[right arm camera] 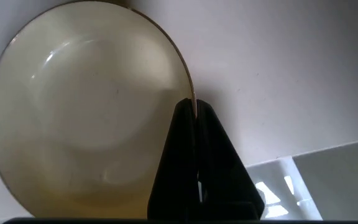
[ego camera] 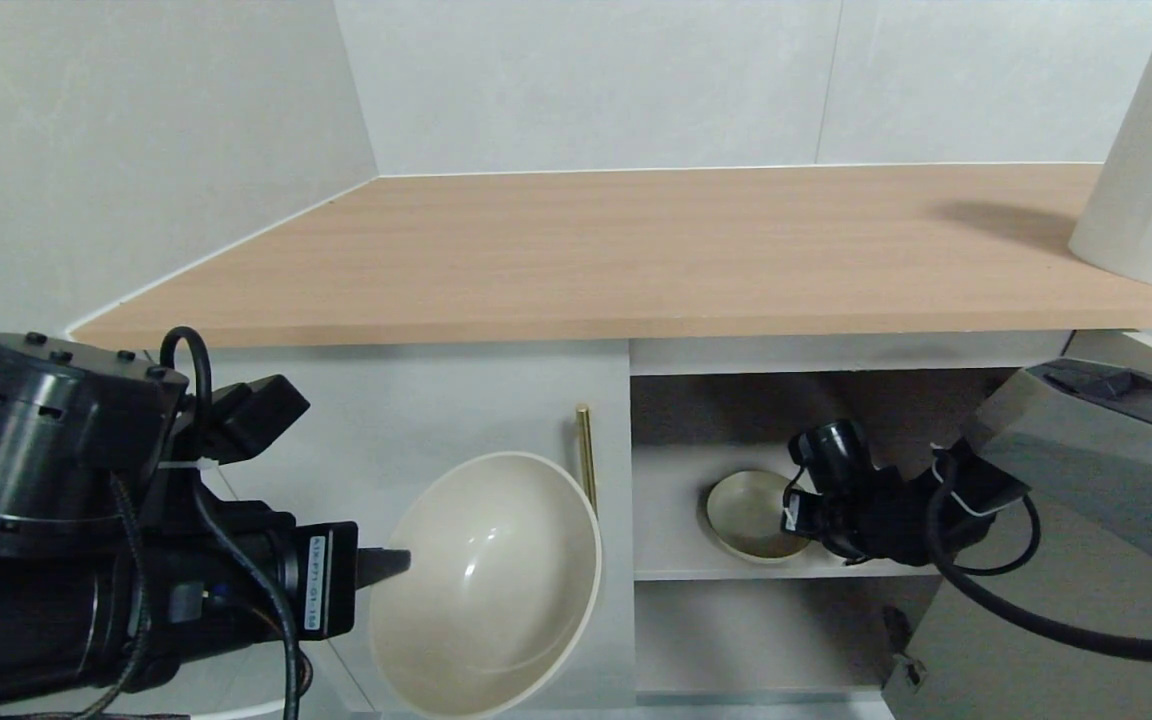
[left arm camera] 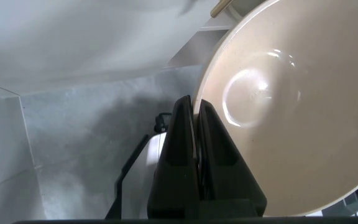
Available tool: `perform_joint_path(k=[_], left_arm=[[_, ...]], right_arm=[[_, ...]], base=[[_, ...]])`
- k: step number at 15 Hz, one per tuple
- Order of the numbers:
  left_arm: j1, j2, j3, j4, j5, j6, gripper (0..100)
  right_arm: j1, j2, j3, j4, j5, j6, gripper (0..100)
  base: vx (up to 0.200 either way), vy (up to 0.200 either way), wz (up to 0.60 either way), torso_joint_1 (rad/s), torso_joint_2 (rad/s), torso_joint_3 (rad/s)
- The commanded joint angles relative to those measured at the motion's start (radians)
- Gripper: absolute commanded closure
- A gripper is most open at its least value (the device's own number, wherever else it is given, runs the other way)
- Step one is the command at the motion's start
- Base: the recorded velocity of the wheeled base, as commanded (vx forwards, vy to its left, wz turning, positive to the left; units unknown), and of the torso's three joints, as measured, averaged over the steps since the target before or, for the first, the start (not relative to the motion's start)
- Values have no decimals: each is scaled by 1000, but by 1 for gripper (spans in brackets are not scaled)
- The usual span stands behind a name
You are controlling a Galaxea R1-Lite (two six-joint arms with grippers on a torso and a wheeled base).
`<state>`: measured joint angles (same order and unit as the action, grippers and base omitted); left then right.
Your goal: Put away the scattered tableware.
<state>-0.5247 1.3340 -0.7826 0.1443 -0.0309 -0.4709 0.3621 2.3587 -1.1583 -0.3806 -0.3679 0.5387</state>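
The left gripper [ego camera: 391, 565] has its fingers clamped together on the rim of the large cream bowl [ego camera: 496, 580], held tilted before the closed cupboard door [ego camera: 416, 400]. To the right, under the counter [ego camera: 636, 250], the right gripper's [ego camera: 804, 520] fingers pinch the rim of the small dish [ego camera: 748, 515] on the open shelf [ego camera: 671, 560].

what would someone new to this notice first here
The large cream bowl stands out first, tilted on edge low in front of the closed cabinet door, its rim pinched by the left end effector. Next is the small dish inside the open cabinet compartment to the right, gripped at its rim by the right end effector. A white lampshade sits on the wooden countertop at far right.
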Motion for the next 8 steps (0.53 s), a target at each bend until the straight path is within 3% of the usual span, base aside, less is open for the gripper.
perform_joint_path(k=[1, 7, 8], left_arm=[[0, 4, 0, 0, 0, 0, 100], [0, 11, 0, -3, 3, -2, 100], [0, 16, 0, -5, 3, -2, 100]], right_arm=[[-2, 20, -24, 0, -3, 0, 100], [-5, 37, -63, 6, -5, 0, 100], [-5, 34, -61, 6, -5, 0, 0]], base=[[0, 0, 0, 0, 0, 0], [0, 0, 0, 0, 0, 0], [0, 0, 0, 0, 0, 0]])
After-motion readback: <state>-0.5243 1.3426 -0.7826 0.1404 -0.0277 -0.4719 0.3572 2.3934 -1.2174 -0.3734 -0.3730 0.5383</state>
